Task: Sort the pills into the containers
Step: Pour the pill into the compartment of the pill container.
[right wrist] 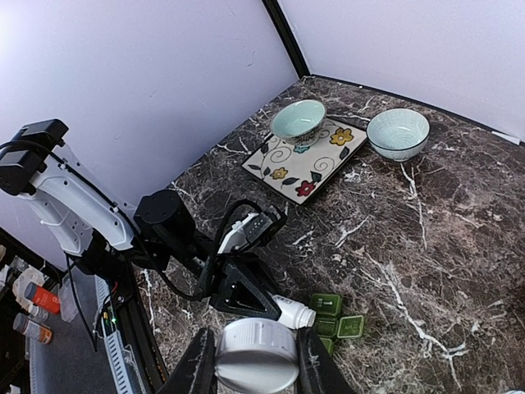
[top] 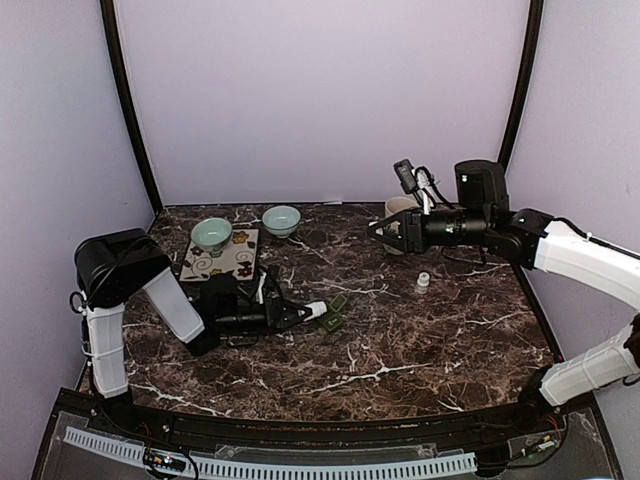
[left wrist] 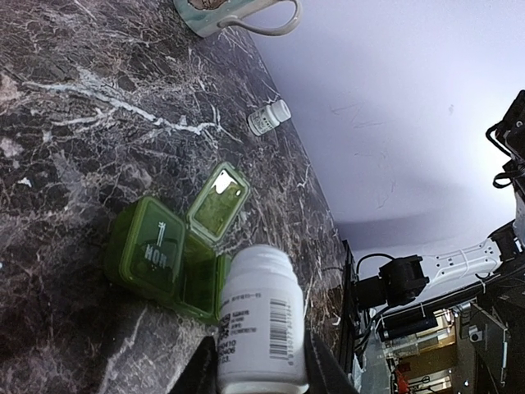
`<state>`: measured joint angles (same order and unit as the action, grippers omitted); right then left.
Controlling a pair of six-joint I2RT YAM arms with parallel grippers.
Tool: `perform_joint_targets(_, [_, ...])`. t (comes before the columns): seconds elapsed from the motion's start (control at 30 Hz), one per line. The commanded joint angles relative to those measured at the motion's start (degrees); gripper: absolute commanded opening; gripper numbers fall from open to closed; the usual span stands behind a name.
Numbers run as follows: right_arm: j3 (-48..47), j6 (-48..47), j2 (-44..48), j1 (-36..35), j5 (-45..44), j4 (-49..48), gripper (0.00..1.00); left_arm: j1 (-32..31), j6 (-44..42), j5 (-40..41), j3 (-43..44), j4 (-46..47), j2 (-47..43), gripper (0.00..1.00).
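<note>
The dark green pill box lies mid-table with one lid flipped open; a closed lid beside it reads MON. My left gripper is shut on an uncapped white pill bottle, which lies nearly level with its mouth just over the open compartment. The box and the bottle also show in the right wrist view. My right gripper is raised at the back right and shut on a white bottle cap. No loose pills show.
A small white bottle stands right of centre. A cream mug stands behind my right gripper. Two teal bowls are at the back left, one on a floral plate.
</note>
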<state>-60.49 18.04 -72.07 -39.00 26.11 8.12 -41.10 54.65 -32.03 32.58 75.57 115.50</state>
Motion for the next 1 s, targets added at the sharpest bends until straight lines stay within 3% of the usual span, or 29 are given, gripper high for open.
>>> perform_joint_targets(0.0, [-0.67, -0.75, -0.61, 0.49, 0.79, -1.80, 0.00, -0.38, -1.69, 0.13, 1.47, -2.25, -0.27, 0.00])
perform_joint_targets(0.53, [-1.18, -1.10, -1.67, 0.95, 1.31, -1.88, 0.00, -0.40, -4.38, 1.13, 3.19, -9.30, -2.21, 0.00])
perform_joint_targets(0.97, [-1.24, -0.72, -1.84, 0.97, 2.15, -1.80, 0.00, -0.40, -1.62, 0.01, 0.74, 0.05, -2.40, 0.00])
